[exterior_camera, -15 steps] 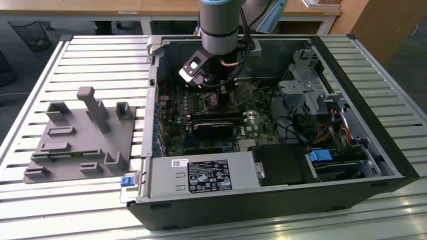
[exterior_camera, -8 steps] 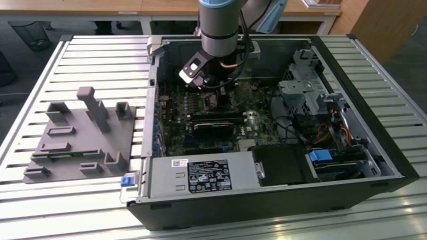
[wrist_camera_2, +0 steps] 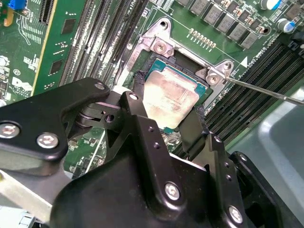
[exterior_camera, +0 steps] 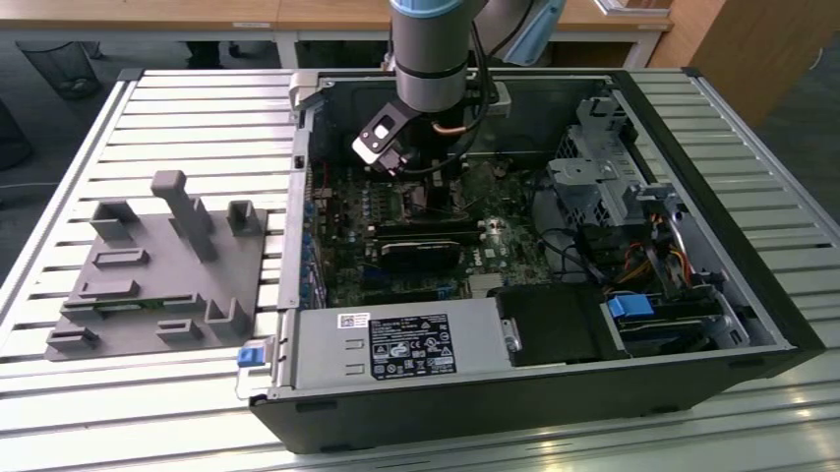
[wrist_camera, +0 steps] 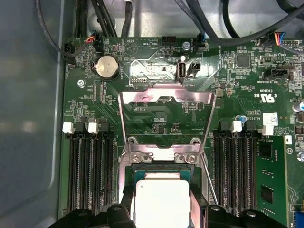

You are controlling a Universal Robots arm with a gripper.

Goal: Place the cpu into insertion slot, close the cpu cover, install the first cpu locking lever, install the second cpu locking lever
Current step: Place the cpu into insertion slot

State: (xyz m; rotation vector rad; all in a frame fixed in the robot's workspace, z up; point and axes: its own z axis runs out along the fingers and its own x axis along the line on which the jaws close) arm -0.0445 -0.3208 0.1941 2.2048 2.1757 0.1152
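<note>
The cpu [wrist_camera_2: 171,97], a pale metal square chip, sits level in or just above the insertion slot [wrist_camera: 142,170], whose dark rim shows around it. My gripper [wrist_camera_2: 168,100] is shut on the cpu, a black finger [wrist_camera_2: 137,95] pressed on each of two opposite edges; the first wrist view shows the same grip on the cpu [wrist_camera: 161,202]. The cpu cover [wrist_camera: 166,96], a silver frame, is swung open away from the slot. A thin locking lever [wrist_camera: 208,183] stands loose beside the socket. In the exterior view the gripper [exterior_camera: 423,172] is down inside the computer case [exterior_camera: 709,167].
Long black memory slots [wrist_camera: 90,171] flank the socket on both sides. Cables [exterior_camera: 577,251], drive bays [exterior_camera: 617,187] and a power supply [exterior_camera: 393,344] crowd the case. A grey fixture [exterior_camera: 157,265] lies on the slatted table at the exterior view's left.
</note>
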